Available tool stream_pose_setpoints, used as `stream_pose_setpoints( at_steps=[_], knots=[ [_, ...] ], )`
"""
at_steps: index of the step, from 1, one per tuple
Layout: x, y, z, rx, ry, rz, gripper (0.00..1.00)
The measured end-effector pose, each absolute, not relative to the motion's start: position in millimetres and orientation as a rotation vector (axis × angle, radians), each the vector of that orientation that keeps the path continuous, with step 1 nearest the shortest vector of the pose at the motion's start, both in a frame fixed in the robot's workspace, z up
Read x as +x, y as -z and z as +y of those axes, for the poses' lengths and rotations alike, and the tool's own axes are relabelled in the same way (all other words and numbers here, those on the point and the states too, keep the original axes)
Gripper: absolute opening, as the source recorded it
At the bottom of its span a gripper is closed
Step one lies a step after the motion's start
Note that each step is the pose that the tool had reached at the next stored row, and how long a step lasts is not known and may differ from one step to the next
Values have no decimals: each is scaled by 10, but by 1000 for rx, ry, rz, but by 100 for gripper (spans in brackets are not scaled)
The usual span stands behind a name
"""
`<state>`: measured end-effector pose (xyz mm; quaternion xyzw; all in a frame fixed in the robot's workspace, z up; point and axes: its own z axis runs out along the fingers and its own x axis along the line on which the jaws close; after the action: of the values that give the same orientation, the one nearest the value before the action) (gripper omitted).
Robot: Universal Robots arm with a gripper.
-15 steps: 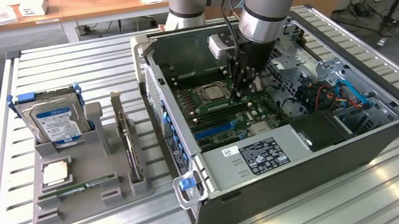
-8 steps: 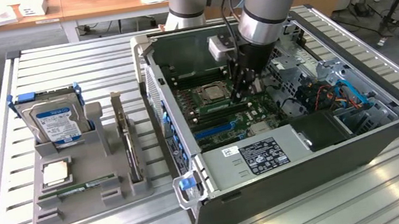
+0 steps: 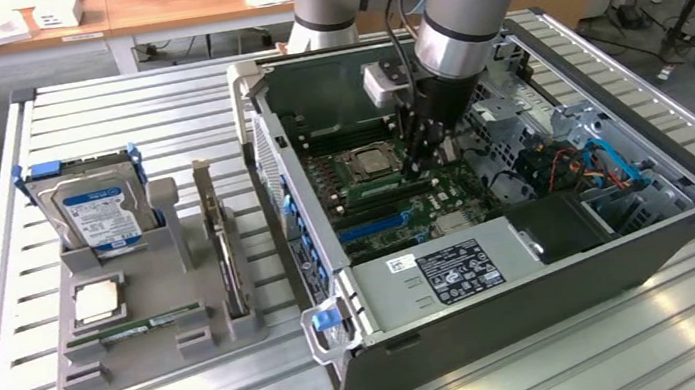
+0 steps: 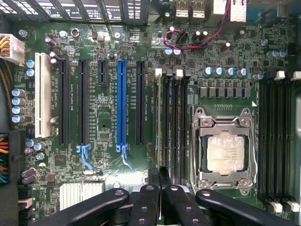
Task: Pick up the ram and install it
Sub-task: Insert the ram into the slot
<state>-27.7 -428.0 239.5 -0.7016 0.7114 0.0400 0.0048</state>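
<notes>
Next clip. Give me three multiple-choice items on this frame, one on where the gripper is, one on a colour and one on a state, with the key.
1. Where is the gripper?
A. above a shelf
B. inside the open computer case, above the motherboard
C. resting on the floor

2. What colour is the long slot that stands between black slots?
A. red
B. blue
C. yellow

3. What state is the processor socket in?
A. empty
B. holding a silver chip
C. covered by a fan

Key:
1 B: in the exterior view the arm reaches down into the case and the gripper hangs over the board.
2 B: the wrist view shows it bright blue among black ones.
3 B: the chip sits inside the socket's metal frame.
</notes>
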Motion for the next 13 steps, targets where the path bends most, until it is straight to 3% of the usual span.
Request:
stream_pose_setpoints(
  at_steps=[13],
  knots=[
    [-278, -2381, -4256, -2202, -117, 2232, 12]
  ],
)
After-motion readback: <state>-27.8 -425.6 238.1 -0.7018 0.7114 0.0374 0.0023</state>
